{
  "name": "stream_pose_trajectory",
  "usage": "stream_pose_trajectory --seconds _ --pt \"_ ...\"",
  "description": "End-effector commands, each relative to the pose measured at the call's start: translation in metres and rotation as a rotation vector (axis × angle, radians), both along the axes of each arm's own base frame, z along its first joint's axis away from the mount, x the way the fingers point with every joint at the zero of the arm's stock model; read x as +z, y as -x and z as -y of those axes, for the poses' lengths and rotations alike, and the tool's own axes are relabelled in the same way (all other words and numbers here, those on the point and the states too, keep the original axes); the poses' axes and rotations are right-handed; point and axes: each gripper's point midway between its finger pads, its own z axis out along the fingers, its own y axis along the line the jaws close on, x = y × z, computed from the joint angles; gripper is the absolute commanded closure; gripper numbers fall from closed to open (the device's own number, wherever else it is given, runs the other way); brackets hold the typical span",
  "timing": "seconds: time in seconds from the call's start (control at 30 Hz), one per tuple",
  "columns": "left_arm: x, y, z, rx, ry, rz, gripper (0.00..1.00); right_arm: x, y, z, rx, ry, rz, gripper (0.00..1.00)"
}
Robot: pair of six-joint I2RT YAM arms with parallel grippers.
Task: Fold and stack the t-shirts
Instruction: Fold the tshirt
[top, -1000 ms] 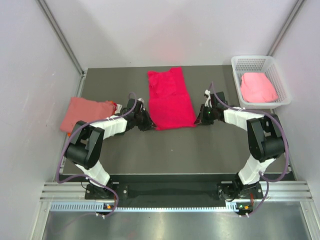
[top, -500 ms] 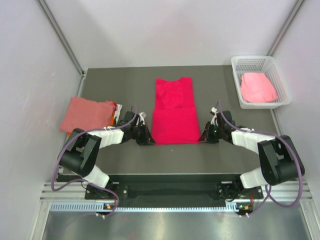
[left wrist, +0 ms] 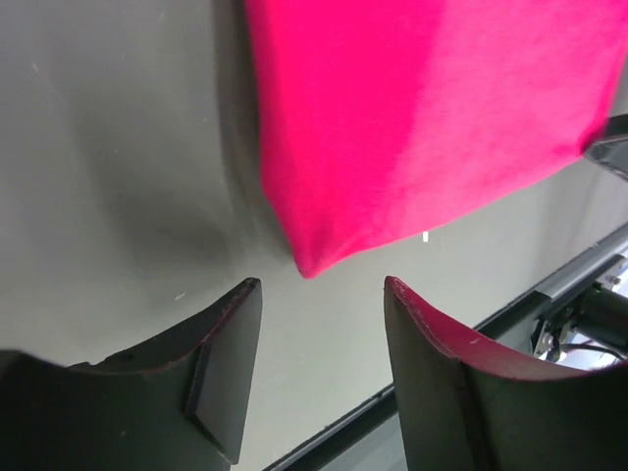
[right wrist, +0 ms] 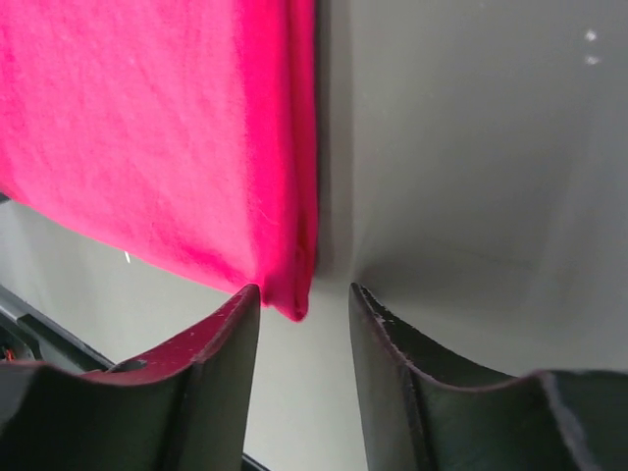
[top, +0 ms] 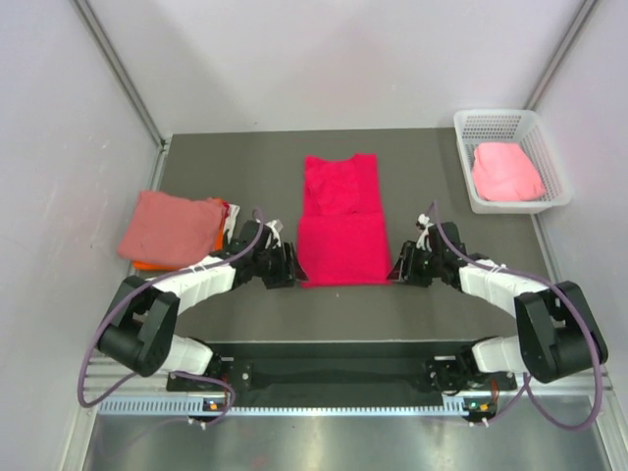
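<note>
A bright crimson-pink t-shirt (top: 341,221) lies flat mid-table as a long folded strip, neck end far. My left gripper (top: 291,268) sits at its near left corner and my right gripper (top: 396,267) at its near right corner. In the left wrist view the left gripper (left wrist: 322,287) is open, and the shirt (left wrist: 422,108) ends in a corner just ahead of the gap. The right gripper (right wrist: 304,292) is open too, and the corner of the shirt (right wrist: 147,128) lies loose between its tips. A dusty salmon t-shirt (top: 172,228) rests folded on an orange one (top: 147,264) at the left.
A white mesh basket (top: 461,123) at the back right holds a crumpled light pink t-shirt (top: 505,172). Walls close in the table on the left, right and back. The metal rail with the arm bases runs along the near edge.
Both grippers drew the crimson-pink shirt's near end toward the front, straightening it, then opened and let go of its corners. The side stack and basket have not moved.
</note>
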Motion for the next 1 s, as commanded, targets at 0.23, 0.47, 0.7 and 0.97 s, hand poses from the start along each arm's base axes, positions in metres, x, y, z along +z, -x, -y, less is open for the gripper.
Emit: stream_pose_trajectory --seconds 0.23,0.47,0.7,0.97 --pt "-0.026 0.009 0.011 0.007 -0.047 -0.080 0.46 -0.005 -0.004 -0.011 0.033 0.018 -0.014 0.71" --pt "-0.043 0.009 0.015 0.015 -0.066 -0.111 0.63 -0.006 -0.005 -0.012 0.037 0.020 -0.010 0.80" --pt "-0.050 0.004 0.007 0.035 -0.138 -0.111 1.00 0.001 -0.004 -0.017 0.062 0.012 -0.004 1.00" --pt "-0.018 0.026 0.011 -0.065 -0.105 -0.102 1.00 0.021 0.018 -0.013 0.085 -0.001 0.002 1.00"
